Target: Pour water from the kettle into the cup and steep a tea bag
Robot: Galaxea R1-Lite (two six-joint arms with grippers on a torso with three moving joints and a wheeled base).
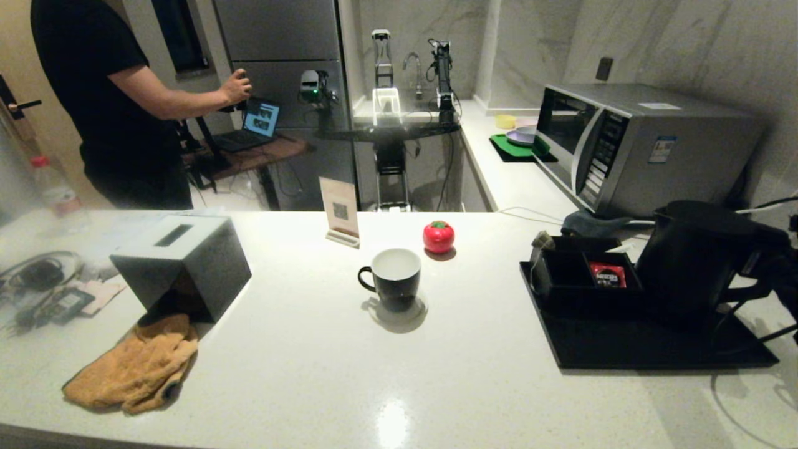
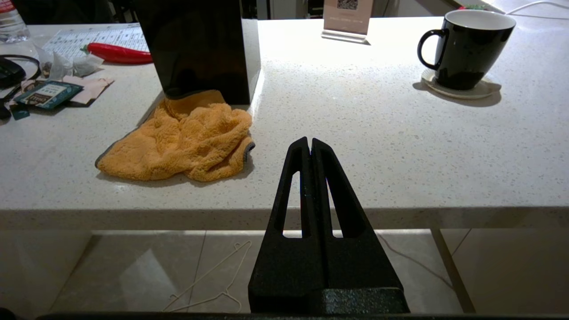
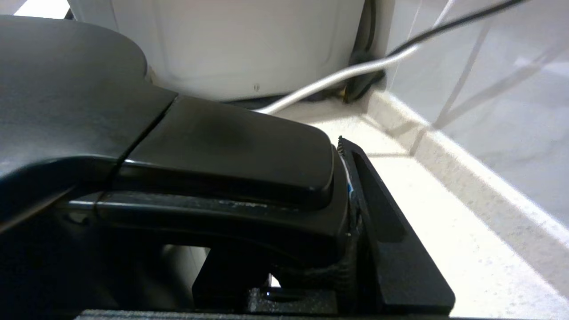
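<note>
Kettle [image 1: 698, 255] handle end and right gripper [image 1: 770, 265] run off the frame edge. Left side of counter [image 1: 374, 386] hazy; bottle [image 1: 53, 187] blurred. Person [image 1: 106, 93] cut at shoulders. Cup [image 1: 394, 277] looks empty.

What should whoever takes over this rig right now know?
Right tool: shut on the kettle handle, kettle standing on the black tray at counter right.
Left tool: shut, empty, parked off the counter's near edge.
Cup: upright on a coaster, mid-counter, looks empty.
Tea bag: at the left edge of the box on the black tray.
Done: handle gripped.
Left: lift, pour, steep.
</note>
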